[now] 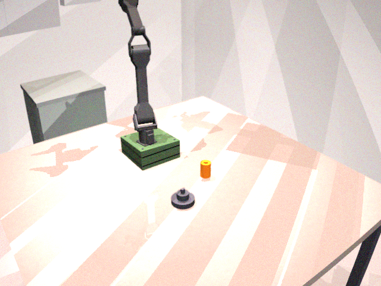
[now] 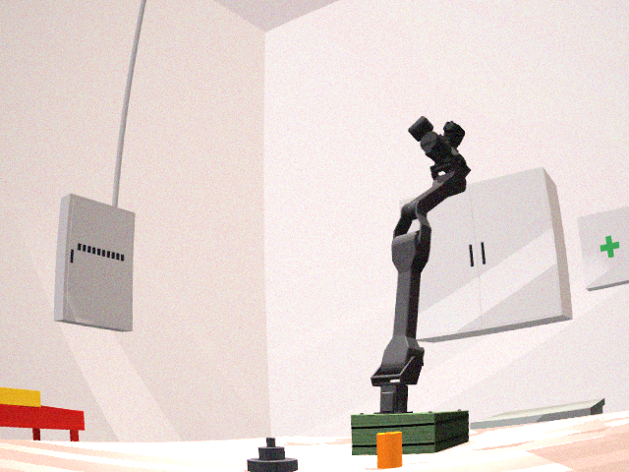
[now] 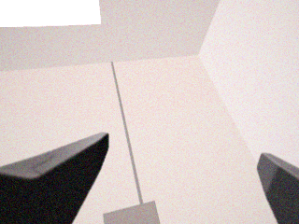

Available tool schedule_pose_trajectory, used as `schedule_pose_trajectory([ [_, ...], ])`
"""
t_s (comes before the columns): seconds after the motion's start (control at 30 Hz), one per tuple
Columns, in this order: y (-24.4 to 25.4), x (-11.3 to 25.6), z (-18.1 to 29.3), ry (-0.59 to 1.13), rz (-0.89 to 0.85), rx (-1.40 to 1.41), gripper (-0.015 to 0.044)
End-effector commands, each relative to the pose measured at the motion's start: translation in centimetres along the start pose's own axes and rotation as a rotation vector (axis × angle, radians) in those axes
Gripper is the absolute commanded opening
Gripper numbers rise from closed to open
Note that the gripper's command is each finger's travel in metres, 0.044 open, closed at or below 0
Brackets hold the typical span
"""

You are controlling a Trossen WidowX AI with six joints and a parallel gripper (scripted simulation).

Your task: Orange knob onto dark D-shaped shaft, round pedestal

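The orange knob (image 1: pixel 205 170) (image 2: pixel 388 450) stands upright on the table, its hole facing up; the hole's flat side is too small to make out. The round dark pedestal (image 1: pixel 183 203) (image 2: pixel 272 465) stands near it, with the bare shaft (image 1: pixel 183 190) (image 2: pixel 270 442) pointing up from its stepped middle. The shaft's flat side cannot be seen. My gripper (image 3: pixel 180 149) (image 2: pixel 437 131) is open and empty, raised high above the table and far from both. The wrist view shows only walls and ceiling between the fingers. In the top view the gripper is out of frame.
The arm stands on a green slatted base block (image 1: pixel 160 157) (image 2: pixel 393 431), behind the knob and the pedestal. The table's (image 1: pixel 92 209) right edge shows in the top view. A grey cabinet (image 1: pixel 72 107) stands beyond the table's back left edge.
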State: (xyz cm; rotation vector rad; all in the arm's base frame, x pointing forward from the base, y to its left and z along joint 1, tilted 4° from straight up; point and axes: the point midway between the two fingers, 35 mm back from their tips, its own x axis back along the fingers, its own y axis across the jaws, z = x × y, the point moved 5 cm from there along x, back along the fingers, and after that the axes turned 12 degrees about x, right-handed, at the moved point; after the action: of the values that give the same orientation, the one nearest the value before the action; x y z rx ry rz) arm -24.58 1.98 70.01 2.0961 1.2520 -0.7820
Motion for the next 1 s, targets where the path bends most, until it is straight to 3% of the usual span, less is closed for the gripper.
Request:
schedule_pose_trajectory([
  [0.0,0.0,0.0,0.0,0.000,0.000,0.000,0.0426],
  [0.13,-1.2,0.9,-0.1,-0.015,0.056,-0.012,0.0440],
  [0.37,-6.1,4.9,-2.6,-0.081,0.301,0.054,0.0440],
  [0.67,-11.3,14.1,-7.5,-0.204,0.707,0.171,0.0440],
  [0.97,-11.8,23.0,-11.4,-0.311,0.989,0.246,0.0440],
])
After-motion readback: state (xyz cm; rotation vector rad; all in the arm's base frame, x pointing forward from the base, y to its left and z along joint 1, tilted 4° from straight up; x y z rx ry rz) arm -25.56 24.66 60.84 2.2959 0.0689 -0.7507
